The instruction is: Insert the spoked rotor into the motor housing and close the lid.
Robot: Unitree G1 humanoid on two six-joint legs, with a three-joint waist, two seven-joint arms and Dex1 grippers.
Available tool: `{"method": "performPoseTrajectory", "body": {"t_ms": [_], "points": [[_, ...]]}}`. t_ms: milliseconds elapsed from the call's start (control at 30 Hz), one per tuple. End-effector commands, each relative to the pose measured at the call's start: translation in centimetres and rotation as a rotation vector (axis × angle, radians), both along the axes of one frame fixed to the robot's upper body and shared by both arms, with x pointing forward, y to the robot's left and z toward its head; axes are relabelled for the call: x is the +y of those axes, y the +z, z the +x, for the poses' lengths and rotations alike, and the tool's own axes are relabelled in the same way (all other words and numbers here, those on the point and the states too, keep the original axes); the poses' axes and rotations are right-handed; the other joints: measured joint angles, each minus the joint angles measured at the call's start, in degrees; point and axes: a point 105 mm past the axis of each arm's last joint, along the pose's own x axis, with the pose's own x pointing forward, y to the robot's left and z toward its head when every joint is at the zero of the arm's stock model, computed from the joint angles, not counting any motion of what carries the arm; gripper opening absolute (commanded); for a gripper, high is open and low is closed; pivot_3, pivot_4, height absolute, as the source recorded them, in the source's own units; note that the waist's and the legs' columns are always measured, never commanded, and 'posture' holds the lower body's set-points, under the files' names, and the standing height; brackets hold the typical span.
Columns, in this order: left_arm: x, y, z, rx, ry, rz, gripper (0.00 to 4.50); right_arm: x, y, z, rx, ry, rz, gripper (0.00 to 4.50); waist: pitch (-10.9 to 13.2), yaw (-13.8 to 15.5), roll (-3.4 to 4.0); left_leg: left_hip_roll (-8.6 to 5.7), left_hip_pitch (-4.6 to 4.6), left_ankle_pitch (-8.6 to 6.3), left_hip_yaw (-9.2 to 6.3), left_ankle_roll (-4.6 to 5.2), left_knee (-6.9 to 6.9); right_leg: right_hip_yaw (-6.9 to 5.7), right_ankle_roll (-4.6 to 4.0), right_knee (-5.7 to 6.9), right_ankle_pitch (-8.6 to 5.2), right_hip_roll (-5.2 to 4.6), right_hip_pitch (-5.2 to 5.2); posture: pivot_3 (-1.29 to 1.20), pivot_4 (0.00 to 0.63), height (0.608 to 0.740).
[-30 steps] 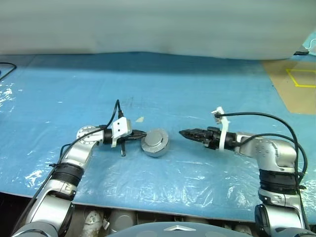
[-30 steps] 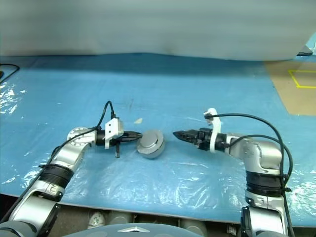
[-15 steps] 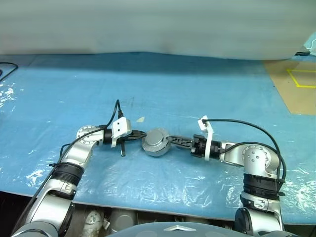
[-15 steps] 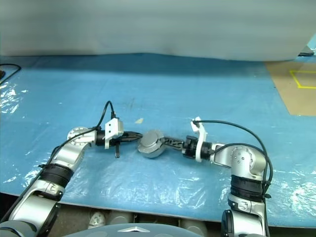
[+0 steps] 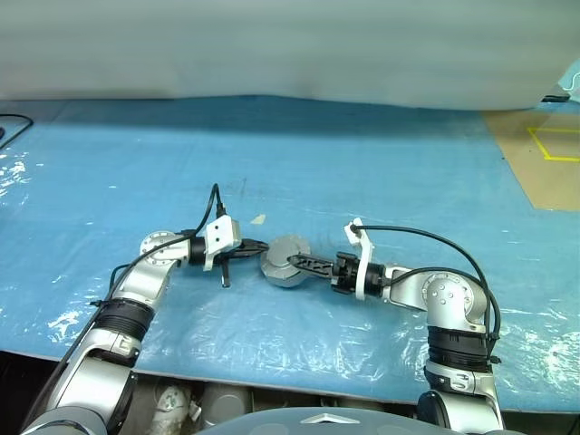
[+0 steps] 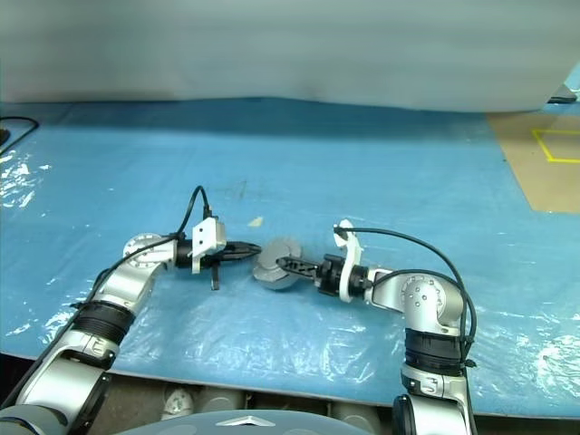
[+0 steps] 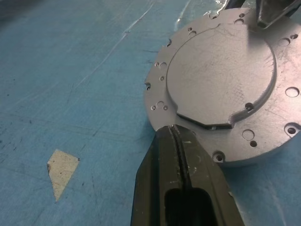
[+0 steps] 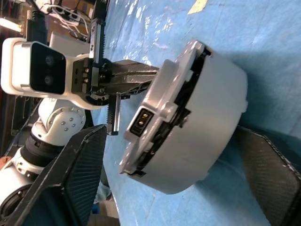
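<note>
Nearby, a paper scrap point(image 7: 61, 169) lies beside the motor housing point(image 5: 286, 260), touched by the left hand point(image 5: 257, 246), straddled by the open right hand point(image 5: 294, 263).

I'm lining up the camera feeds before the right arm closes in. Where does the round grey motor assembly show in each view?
Left eye view: motor assembly at centre, between both grippers.
Right eye view: at centre, between both grippers.
Left wrist view: flat grey face, upper right, at the shut left gripper.
Right wrist view: edge-on, between the right gripper's fingers.
Shared landmark: pale scrap on the blue sheet.
</note>
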Motion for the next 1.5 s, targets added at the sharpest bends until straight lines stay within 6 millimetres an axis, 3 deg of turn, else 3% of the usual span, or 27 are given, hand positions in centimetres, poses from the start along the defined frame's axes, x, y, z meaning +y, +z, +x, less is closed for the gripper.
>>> {"method": "performPoseTrajectory", "body": {"t_ms": [33,133,467,567,700,1000,1233,1367,1500], "points": [[-0.2,-2.0,-0.8,0.06,-0.029,0.059,0.0,-0.3,0.3,0.5,-0.028,-0.03,0.001,3.14,0.0,-0.01,0.01,0.0,0.0,0.0,-0.01,0.0,0.0,-0.01,0.06,0.0,0.03,0.0,0.0,0.0,0.15,0.74],[-0.5,-1.9,-0.7,0.059,-0.033,0.054,0.0,0.0,0.7,0.3,-0.042,-0.018,0.023,2.38,-0.03,0.02,0.04,-0.01,0.04,0.0,-0.01,0.0,0.01,-0.01,-0.01,0.01,-0.01,-0.02,0.05,0.0,0.15,0.74],[-0.3,-1.1,-0.2,0.044,-0.03,0.042,0.0,0.8,1.4,0.2,-0.054,-0.005,0.074,2.35,-0.03,-0.02,0.04,-0.02,0.07,0.0,-0.01,0.0,0.04,-0.01,-0.01,0.02,-0.01,-0.04,0.08,0.0,0.15,0.74],[-0.4,1.1,0.6,0.055,0.003,-0.074,0.0,0.7,1.4,0.6,-0.048,-0.022,0.067,2.35,-0.02,-0.13,0.04,-0.02,0.06,0.0,-0.01,0.0,0.05,-0.01,-0.01,0.03,-0.01,-0.04,0.08,0.0,0.15,0.74],[0.3,7.2,0.4,0.194,0.005,-0.412,0.0,0.3,1.2,1.5,-0.033,-0.067,0.075,2.35,0.07,-0.36,-0.04,0.0,-0.15,0.01,0.0,-0.01,0.1,-0.02,-0.06,0.13,0.0,0.01,-0.17,0.0,0.15,0.74],[3.8,12.4,3.0,0.306,0.195,-0.736,0.0,-1.3,2.8,4.3,-0.027,-0.218,0.211,2.35,0.21,-0.3,0.01,-0.06,-0.35,0.0,-0.01,-0.03,0.06,-0.13,0.0,0.08,0.06,0.15,-0.3,0.0,0.15,0.74],[5.3,13.6,4.3,0.459,0.301,-0.965,0.0,-1.0,4.8,5.5,-0.062,-0.252,0.279,2.35,0.29,-0.43,0.02,-0.04,-0.44,0.01,-0.14,-0.04,0.09,-0.25,0.05,0.1,0.09,0.18,-0.3,0.0,0.15,0.74],[4.7,13.0,4.1,0.529,0.319,-1.019,0.0,-1.1,7.1,6.6,-0.117,-0.297,0.359,2.35,0.35,-0.42,0.03,-0.03,-0.54,-0.01,-0.22,-0.07,0.09,-0.3,0.08,0.09,0.11,0.22,-0.35,0.0,0.15,0.74],[4.6,13.3,4.3,0.596,0.319,-1.121,0.94,-1.1,8.8,7.4,-0.154,-0.328,0.415,2.35,0.38,-0.28,0.01,-0.03,-0.64,-0.01,-0.3,-0.07,0.11,-0.4,0.08,0.09,0.11,0.21,-0.34,0.0,0.15,0.74]]}}
